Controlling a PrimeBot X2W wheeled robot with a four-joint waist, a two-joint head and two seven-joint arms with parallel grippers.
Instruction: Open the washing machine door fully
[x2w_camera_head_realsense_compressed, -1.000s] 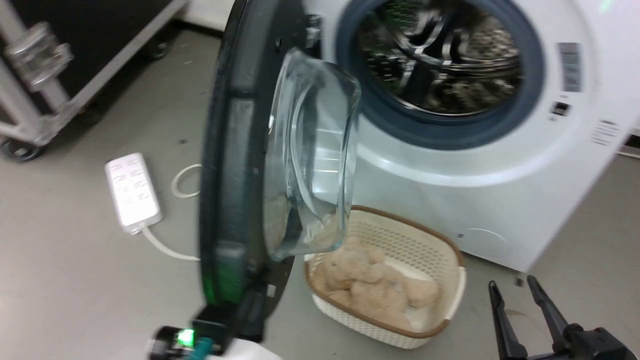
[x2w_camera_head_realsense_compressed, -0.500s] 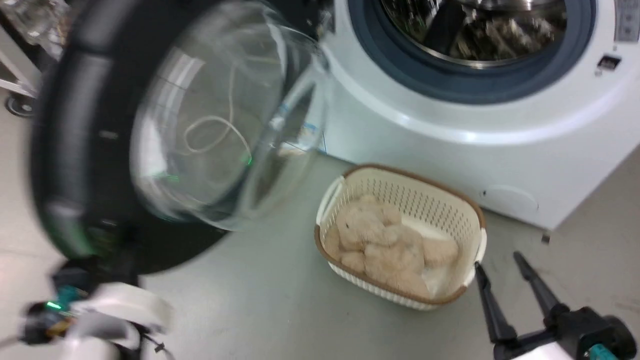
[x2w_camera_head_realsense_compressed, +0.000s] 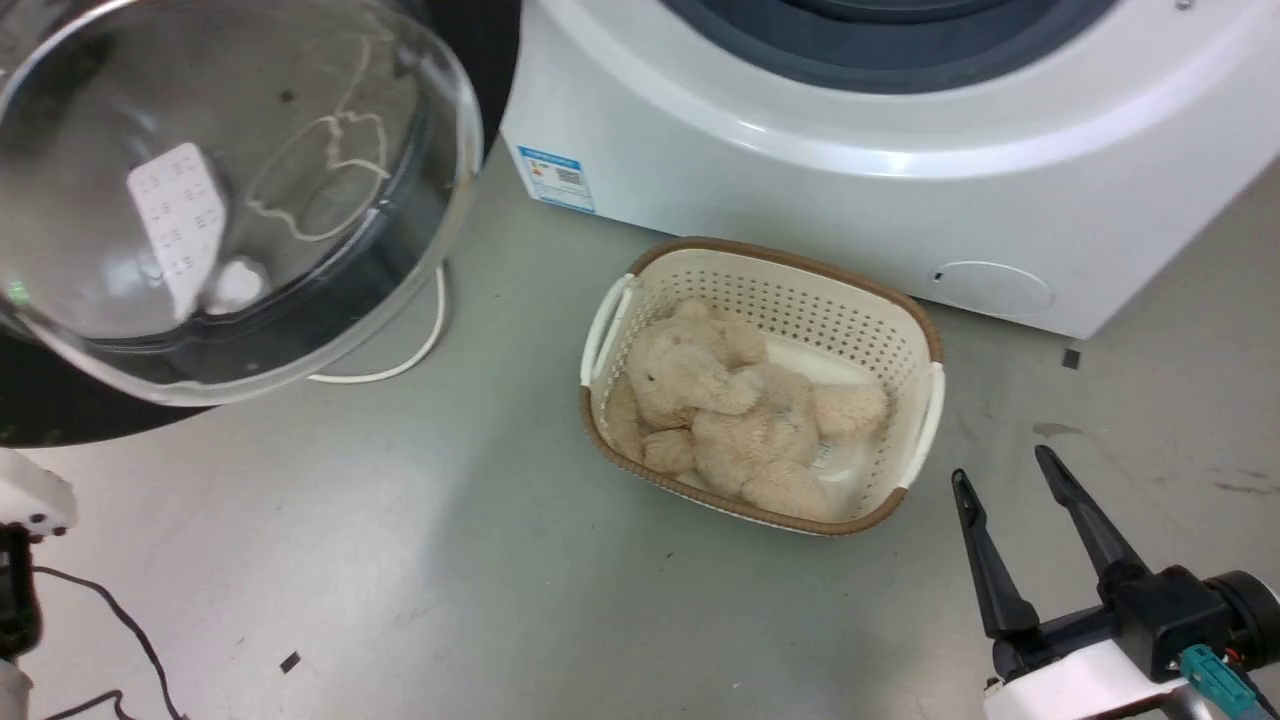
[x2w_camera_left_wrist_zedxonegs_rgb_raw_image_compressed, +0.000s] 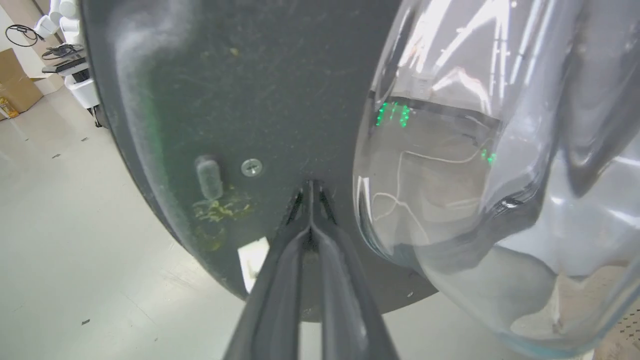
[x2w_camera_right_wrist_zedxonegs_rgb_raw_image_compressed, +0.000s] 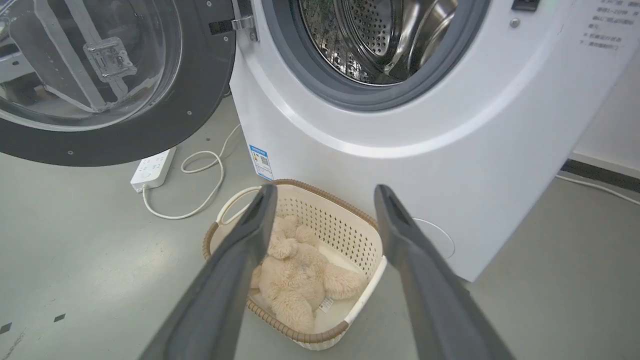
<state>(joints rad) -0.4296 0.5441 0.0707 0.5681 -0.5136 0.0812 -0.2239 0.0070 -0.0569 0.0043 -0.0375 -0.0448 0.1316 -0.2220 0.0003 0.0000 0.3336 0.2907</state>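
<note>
My left gripper (x2w_camera_left_wrist_zedxonegs_rgb_raw_image_compressed: 310, 189) is pressed together, its tips at the dark inner face of the washing machine door (x2w_camera_left_wrist_zedxonegs_rgb_raw_image_compressed: 225, 100), seemingly touching it, though this close I can't be sure. The door stands swung wide, left of the drum mouth (x2w_camera_right_wrist_zedxonegs_rgb_raw_image_compressed: 370, 45). My right gripper (x2w_camera_head_realsense_compressed: 1003, 468) is spread and empty, near the basket (x2w_camera_head_realsense_compressed: 930, 420).

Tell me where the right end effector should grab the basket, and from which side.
Probably the white handle on the basket end nearest the open right end effector, coming down from above. It is a thin bar along the rim that the jaws can straddle, and the plush bear lies clear of it.
</note>
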